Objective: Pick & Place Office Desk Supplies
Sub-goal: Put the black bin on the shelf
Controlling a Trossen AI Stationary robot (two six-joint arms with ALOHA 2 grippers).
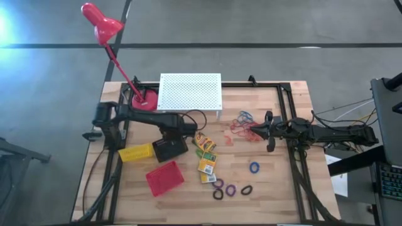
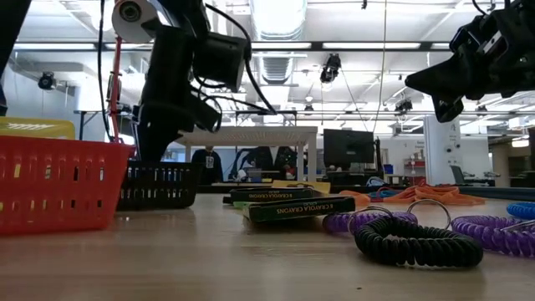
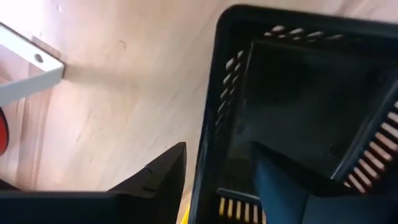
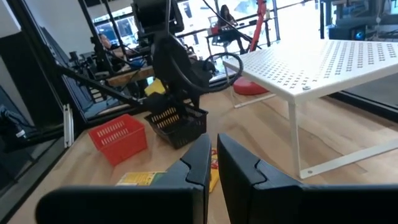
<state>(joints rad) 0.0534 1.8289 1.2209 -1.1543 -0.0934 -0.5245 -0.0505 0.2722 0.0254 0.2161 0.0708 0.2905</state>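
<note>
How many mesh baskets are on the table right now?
3: the yellow basket at the left, the black basket beside it under the left gripper, and the red basket nearer the front edge. None appears hidden.

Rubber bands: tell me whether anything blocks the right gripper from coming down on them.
Nothing visible does. The right gripper hangs raised at the edge of the rubber bands; the crayon boxes lie clear to one side.

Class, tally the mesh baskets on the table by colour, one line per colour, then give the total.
Black basket: 1
Red basket: 1
Yellow basket: 1
Total: 3
</note>
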